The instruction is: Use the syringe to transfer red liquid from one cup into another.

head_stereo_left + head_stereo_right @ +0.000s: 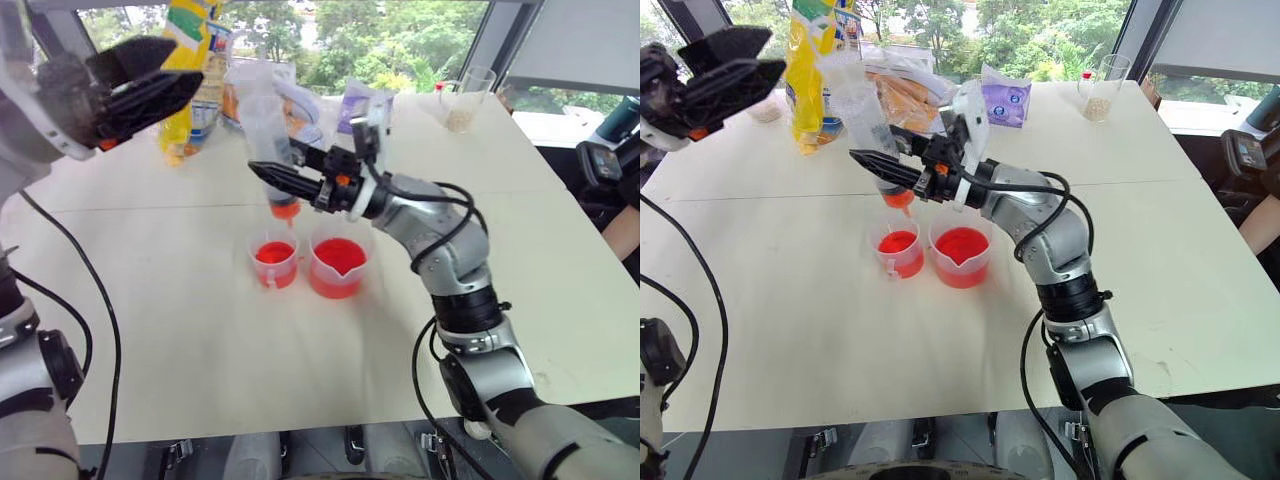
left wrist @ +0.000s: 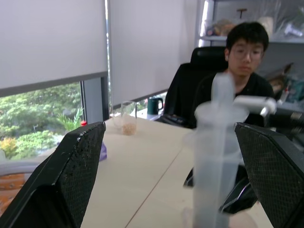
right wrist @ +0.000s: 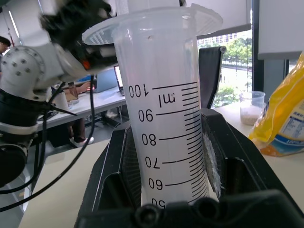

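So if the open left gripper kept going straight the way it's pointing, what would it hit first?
Probably the syringe, standing between the left gripper's open fingers in the left wrist view; depth is unclear, so it may lie well ahead.

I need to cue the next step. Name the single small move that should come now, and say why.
Probably lower the clear plastic graduated syringe with the right gripper so its tip goes into the smaller cup. The right gripper holds the barrel upright, its red-orange tip just above the smaller, narrower clear cup of red liquid beside the wider spouted cup, while the left jaws stand apart from it.
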You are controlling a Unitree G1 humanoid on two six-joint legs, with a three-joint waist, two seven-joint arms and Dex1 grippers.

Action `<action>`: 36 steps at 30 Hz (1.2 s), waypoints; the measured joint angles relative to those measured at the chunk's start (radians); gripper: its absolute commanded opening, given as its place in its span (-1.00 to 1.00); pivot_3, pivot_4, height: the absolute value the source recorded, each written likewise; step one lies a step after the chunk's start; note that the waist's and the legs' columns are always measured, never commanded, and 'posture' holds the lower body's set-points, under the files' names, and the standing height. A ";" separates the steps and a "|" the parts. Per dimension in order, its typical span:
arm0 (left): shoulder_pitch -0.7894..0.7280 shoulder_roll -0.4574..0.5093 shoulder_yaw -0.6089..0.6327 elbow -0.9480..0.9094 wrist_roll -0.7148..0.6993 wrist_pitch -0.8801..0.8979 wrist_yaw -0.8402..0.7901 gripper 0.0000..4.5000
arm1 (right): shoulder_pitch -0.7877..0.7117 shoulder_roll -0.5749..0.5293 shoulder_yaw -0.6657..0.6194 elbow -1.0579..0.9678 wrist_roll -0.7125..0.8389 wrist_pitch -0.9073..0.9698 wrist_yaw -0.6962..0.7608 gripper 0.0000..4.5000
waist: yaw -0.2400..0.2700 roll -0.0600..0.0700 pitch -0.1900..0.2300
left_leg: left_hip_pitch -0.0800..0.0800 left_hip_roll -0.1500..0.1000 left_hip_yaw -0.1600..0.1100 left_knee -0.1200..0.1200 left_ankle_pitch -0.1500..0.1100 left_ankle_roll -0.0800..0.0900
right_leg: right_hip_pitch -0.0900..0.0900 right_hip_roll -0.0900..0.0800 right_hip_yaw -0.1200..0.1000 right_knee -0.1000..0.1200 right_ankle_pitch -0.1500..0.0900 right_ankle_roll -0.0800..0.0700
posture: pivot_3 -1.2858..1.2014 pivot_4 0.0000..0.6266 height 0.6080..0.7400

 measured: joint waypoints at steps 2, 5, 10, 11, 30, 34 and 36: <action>0.000 0.004 0.008 -0.021 -0.023 0.012 0.013 0.98 | 0.003 0.022 0.024 0.043 -0.026 -0.037 0.014 -0.39 | -0.002 0.000 0.000 | 0.000 0.000 0.000 0.000 0.000 0.000 | 0.000 0.000 0.000 0.000 0.000 0.000 | 0.03 -0.52 1.00; 0.000 0.003 0.001 -0.051 -0.041 0.020 0.031 0.98 | 0.034 0.044 0.057 0.078 -0.055 -0.073 0.034 -0.39 | -0.001 0.000 0.000 | 0.000 0.000 0.000 0.000 0.000 0.000 | 0.000 0.000 0.000 0.000 0.000 0.000 | 0.03 -0.52 1.00; 0.000 -0.005 -0.068 -0.073 -0.020 0.008 0.040 0.98 | 0.060 0.049 0.074 0.091 -0.079 -0.086 0.048 -0.39 | 0.001 0.000 0.000 | 0.000 0.000 0.000 0.000 0.000 -0.001 | 0.000 0.000 0.000 0.000 0.000 0.000 | 0.03 -0.52 1.00; 0.000 -0.009 -0.077 -0.073 -0.012 0.003 0.040 0.98 | 0.060 0.050 0.074 0.091 -0.079 -0.086 0.048 -0.39 | 0.000 0.000 0.000 | 0.000 0.000 0.000 0.000 0.000 -0.001 | 0.000 0.000 0.000 0.000 0.000 0.000 | 0.03 -0.52 1.00; 0.021 -0.036 -0.152 -0.077 0.035 -0.024 0.017 -0.95 | 0.072 0.053 0.074 0.085 -0.093 -0.084 0.043 -0.39 | -0.002 0.000 0.000 | 0.000 0.000 0.000 0.000 0.001 -0.001 | 0.000 0.001 0.000 0.000 0.000 0.000 | 0.03 -0.52 1.00; 0.050 -0.034 -0.149 -0.105 0.043 -0.037 0.015 -0.95 | 0.072 0.053 0.076 0.086 -0.105 -0.074 0.047 -0.39 | -0.002 0.000 0.000 | 0.000 0.000 0.000 0.000 0.001 -0.001 | 0.000 0.001 0.000 0.000 0.000 0.000 | 0.03 -0.52 1.00; 0.059 -0.033 -0.149 -0.110 0.048 -0.045 0.013 -0.95 | 0.072 0.053 0.076 0.086 -0.108 -0.070 0.048 -0.39 | -0.002 0.000 0.000 | 0.000 0.000 0.000 0.000 0.001 -0.001 | 0.000 0.001 0.000 0.001 0.000 0.000 | 0.03 -0.52 1.00</action>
